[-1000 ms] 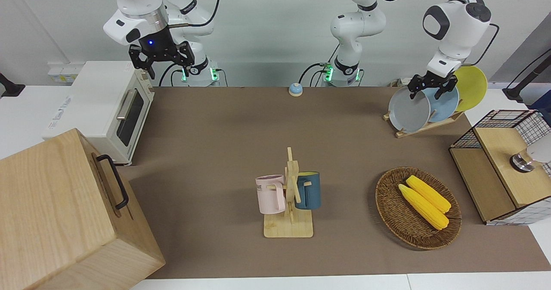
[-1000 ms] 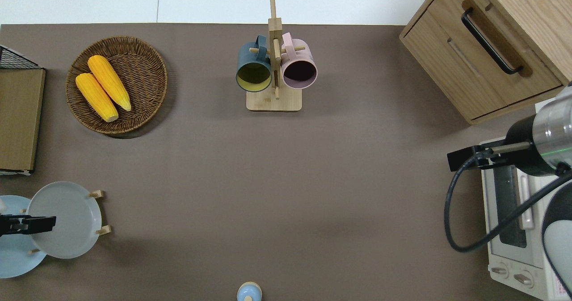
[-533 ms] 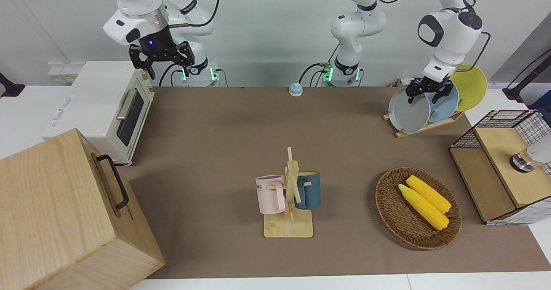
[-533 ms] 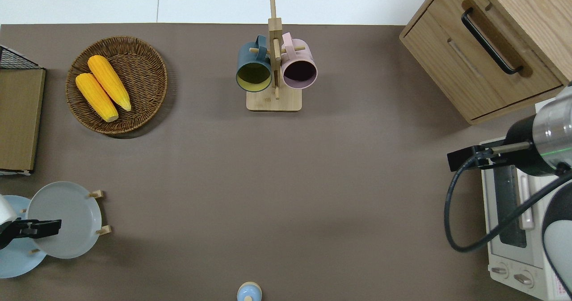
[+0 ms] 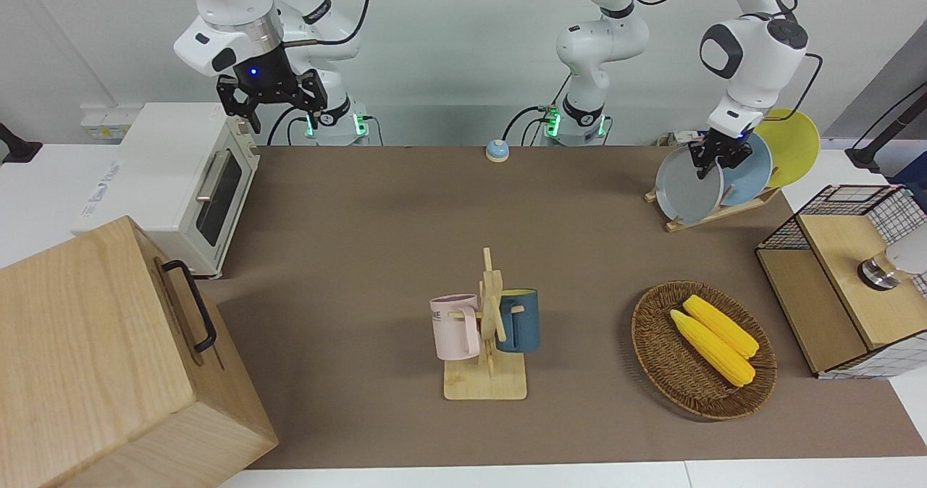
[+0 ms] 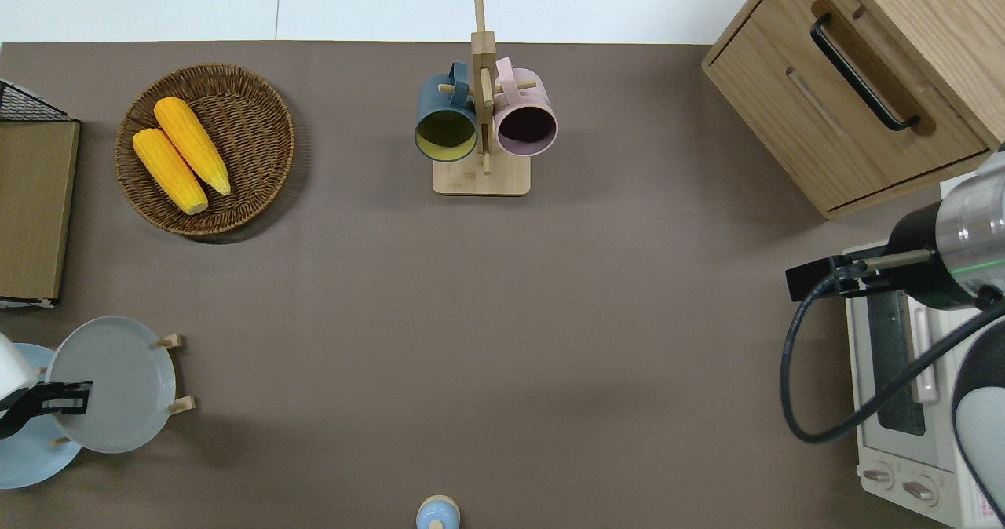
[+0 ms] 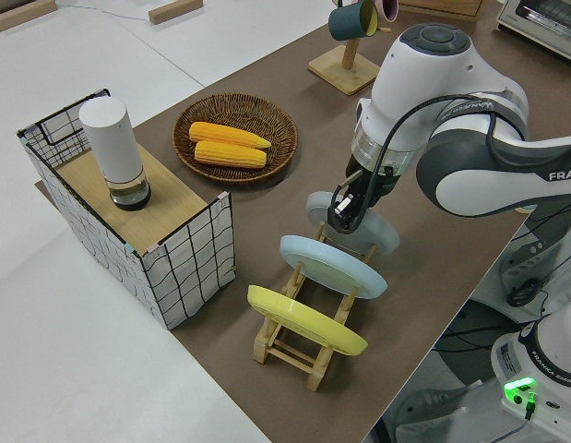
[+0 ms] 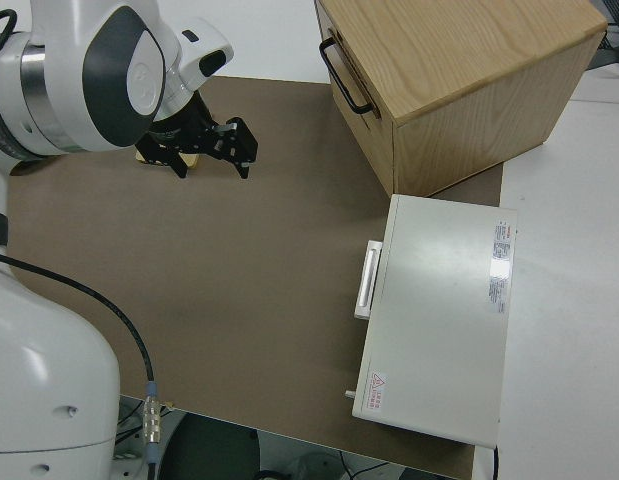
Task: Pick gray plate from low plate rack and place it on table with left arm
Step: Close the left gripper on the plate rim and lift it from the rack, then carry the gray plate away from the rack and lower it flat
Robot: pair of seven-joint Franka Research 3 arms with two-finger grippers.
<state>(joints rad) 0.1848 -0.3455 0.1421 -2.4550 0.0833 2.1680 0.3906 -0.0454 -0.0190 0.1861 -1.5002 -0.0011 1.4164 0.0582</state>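
Left gripper (image 5: 717, 161): my fingers are pinched narrow on the top rim of the gray plate (image 5: 688, 186), one on each face of it.
Gray plate: stands tilted in the low plate rack (image 5: 713, 215), in the end slot nearest the middle of the table; its lower edge sits between the pegs.
Rack: near my edge of the table (image 5: 376, 256), at my left arm's end. Three plates stand in it in a row.
Neighbours in rack: blue plate (image 5: 749, 175) in the next slot, just beside the gray one; yellow plate (image 5: 793, 148) in the last slot.
Right gripper (image 5: 269, 101): parked, fingers spread wide, holding nothing.
Basket (image 5: 699, 386): wicker, farther from me than the rack, with two corn cobs (image 5: 713, 343) lying in it.
Mug tree (image 5: 487, 350): mid-table toward the edge farthest from me; pink mug (image 5: 455, 327) and dark blue mug (image 5: 520, 321) hang on it.
Toaster oven (image 5: 174, 184): at my right arm's end.
Wooden cabinet (image 5: 101, 358): same end, farther from me than the oven.
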